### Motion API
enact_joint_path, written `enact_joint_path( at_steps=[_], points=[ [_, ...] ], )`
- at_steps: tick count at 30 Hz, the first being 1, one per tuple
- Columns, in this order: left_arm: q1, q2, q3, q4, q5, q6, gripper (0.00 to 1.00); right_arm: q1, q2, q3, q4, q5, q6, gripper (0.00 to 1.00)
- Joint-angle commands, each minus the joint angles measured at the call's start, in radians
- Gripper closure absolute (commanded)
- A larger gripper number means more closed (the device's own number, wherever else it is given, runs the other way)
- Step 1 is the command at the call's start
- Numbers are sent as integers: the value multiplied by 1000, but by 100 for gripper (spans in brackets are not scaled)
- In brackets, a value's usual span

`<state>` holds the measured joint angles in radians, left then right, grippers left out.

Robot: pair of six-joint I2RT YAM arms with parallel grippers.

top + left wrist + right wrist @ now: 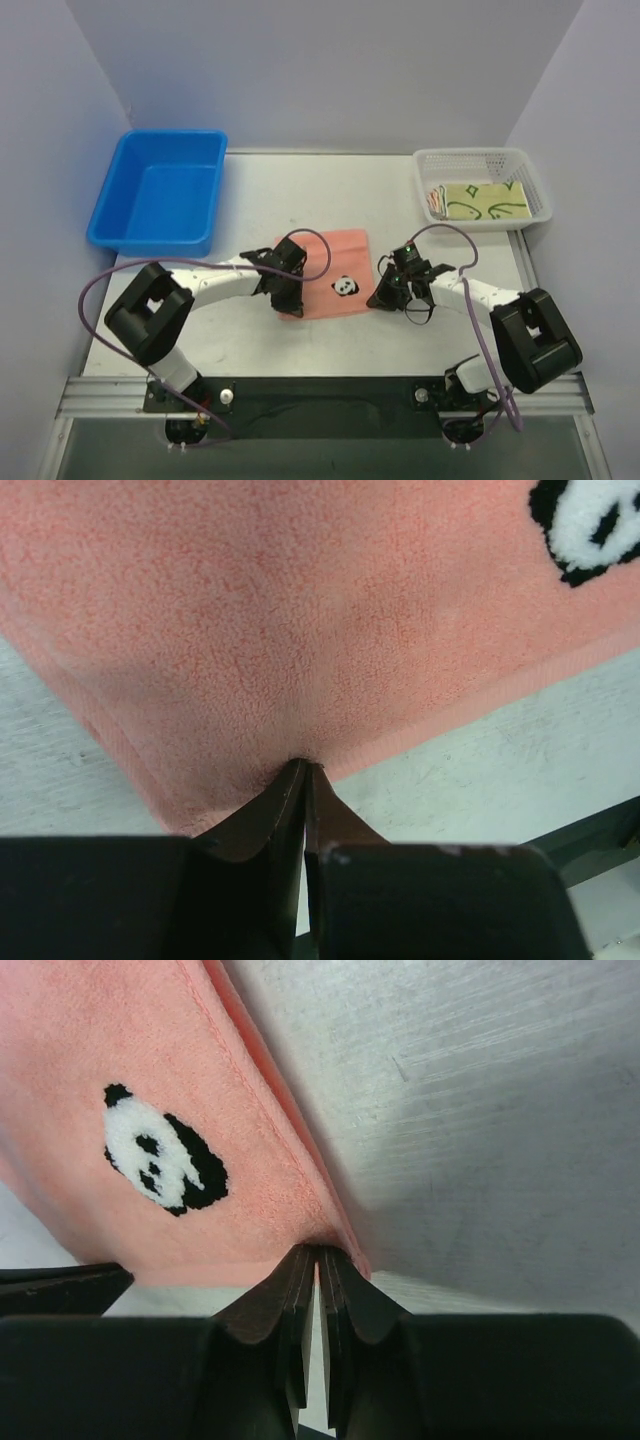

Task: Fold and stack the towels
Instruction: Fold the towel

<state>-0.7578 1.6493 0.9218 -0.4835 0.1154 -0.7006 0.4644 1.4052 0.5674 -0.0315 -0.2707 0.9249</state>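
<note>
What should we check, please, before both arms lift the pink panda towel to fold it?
1. Left pincer shut on the pink panda towel at its near-left corner: ok.
2. Right pincer shut on its near-right corner: ok.
3. Towel lying flat, panda facing up: ok.
4. Enough cloth pinched not to slip: cannot tell.
5. White basket with the folded green towel standing apart from the fold path: ok.

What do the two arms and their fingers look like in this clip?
Both the left arm and right arm have white links joined by bulky black joint housings, each trailed by a looping purple cable. A small green light glows near the right wrist. The fingers are dark, flat and tapered to narrow tips.
</note>
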Motion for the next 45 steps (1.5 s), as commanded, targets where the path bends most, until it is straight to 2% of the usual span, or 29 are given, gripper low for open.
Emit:
enact_joint_path(
  at_steps=[1, 8, 12, 18, 21, 23, 24, 27, 29, 33, 36, 40, 45],
  points=[
    [-6, -11, -99, 29, 35, 23, 87, -16, 29, -61, -1, 19, 8, 90],
    [-2, -25, -166, 74, 55, -4, 86, -23, -53, -115, -4, 28, 22, 91],
    [6, -123, -199, 72, 27, -22, 86, -30, -115, -113, -79, 44, 2, 91],
    [6, -241, -204, 46, 1, -25, 75, -30, -222, -65, -172, 38, -38, 90],
    [8, -305, -167, 49, -16, -36, 62, -29, -259, -5, -147, 27, -64, 88],
    [18, -333, -138, 69, -45, -34, 55, -29, -259, 29, -66, 22, -63, 84],
    [28, -351, -111, 103, -54, -30, 53, -27, -252, 60, -24, 21, -60, 74],
    [103, -349, -84, 239, -54, -37, 50, -18, -171, 119, 172, 18, -41, 57],
    [181, -315, -80, 327, -14, -49, 49, 0, -77, 156, 303, 40, -28, 52],
    [256, -147, -5, 515, 56, -63, 50, 31, 84, 198, 540, 65, 14, 38],
    [268, -28, 60, 603, 67, -47, 54, 56, 201, 235, 669, 105, 11, 33],
    [285, 116, 114, 678, 92, -36, 61, 69, 355, 261, 833, 117, 15, 32],
    [325, 243, 71, 750, 52, -66, 67, 62, 449, 183, 949, 165, 22, 30]
  ],
)
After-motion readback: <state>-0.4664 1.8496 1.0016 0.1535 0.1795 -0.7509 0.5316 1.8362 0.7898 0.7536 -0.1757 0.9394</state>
